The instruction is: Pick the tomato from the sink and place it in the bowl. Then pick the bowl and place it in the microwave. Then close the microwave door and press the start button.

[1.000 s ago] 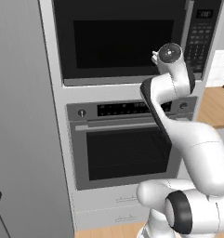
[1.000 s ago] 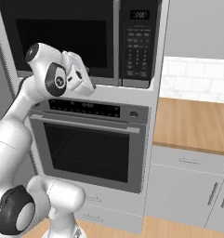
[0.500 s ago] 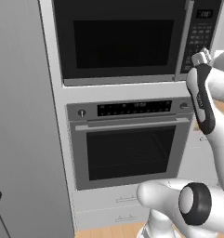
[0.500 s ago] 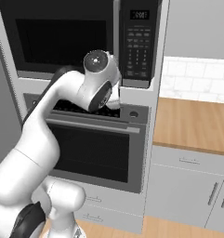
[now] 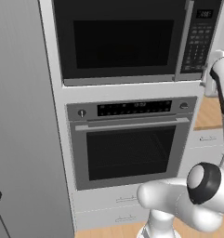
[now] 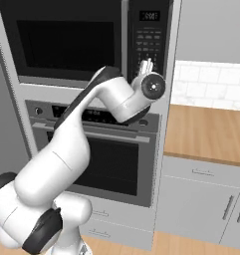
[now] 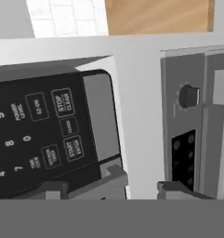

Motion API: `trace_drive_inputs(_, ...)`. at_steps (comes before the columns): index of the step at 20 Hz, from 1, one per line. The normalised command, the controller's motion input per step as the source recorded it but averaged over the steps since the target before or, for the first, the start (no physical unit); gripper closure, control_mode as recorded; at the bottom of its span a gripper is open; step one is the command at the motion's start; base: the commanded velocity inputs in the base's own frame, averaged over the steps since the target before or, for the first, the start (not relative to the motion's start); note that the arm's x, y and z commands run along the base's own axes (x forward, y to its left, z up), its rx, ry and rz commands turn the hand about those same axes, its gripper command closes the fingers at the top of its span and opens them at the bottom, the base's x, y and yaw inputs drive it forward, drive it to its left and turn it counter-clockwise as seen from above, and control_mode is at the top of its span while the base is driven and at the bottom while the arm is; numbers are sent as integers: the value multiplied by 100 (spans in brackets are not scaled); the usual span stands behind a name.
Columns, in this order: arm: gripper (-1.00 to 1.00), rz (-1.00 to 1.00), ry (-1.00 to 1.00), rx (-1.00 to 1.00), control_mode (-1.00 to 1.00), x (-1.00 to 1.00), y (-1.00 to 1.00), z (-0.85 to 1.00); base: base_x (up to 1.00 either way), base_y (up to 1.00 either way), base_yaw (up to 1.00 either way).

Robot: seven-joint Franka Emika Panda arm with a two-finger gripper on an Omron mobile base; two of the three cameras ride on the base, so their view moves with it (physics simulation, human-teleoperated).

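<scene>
While the wide black microwave door [image 5: 120, 39] sits shut, the open two-finger gripper [image 6: 146, 65] (holding nothing) nears the black right-hand keypad strip [image 6: 148, 37].

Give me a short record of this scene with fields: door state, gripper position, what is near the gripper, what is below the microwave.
microwave door: shut, flush with the front
gripper: raised at the lower part of the keypad strip, jaws a little apart, holding nothing
start button: in the hand view, just above the fingertips
below the microwave: oven, door shut
right side: wooden counter
</scene>
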Motion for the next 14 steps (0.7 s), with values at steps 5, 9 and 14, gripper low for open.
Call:
trace_drive_inputs(5,100,0,-13,10,-100,48,1,0,0,0,0)
trace_drive_inputs(9,100,-1,-17,0,-100,65,9,0,0,0,0)
trace_drive_inputs(14,100,-1,-15,0,-100,54,8,0,0,0,0)
